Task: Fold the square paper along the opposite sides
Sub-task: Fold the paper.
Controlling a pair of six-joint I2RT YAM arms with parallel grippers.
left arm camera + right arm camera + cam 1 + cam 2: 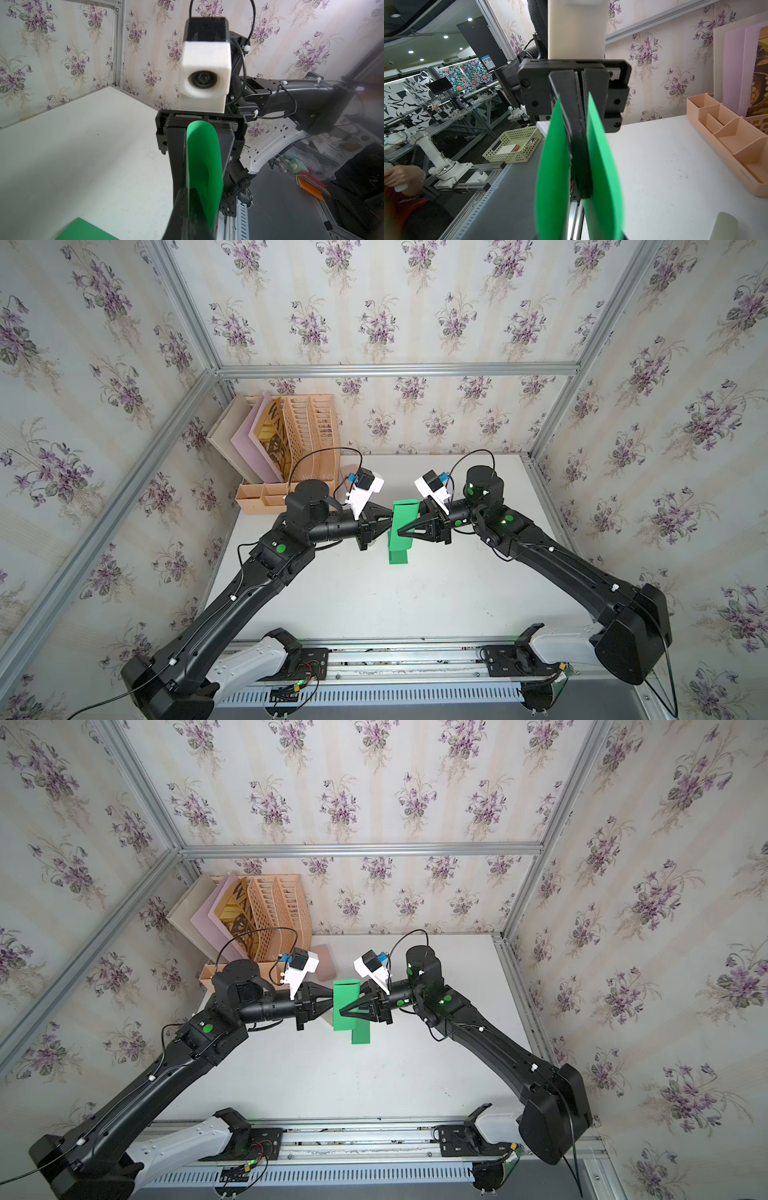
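The left gripper [390, 519] is seen clenched, its tip set against the edge of the green paper [406, 512]; a pinch cannot be confirmed. The paper is held aloft over the table [353, 597], doubled over, clasped by the right gripper [402, 532].

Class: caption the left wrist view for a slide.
Green paper, curled into a loop, sits between the fingers of the right hand.

White table [374, 605] with peach organizer [266, 497] at back, green sheet [83, 230] flat.
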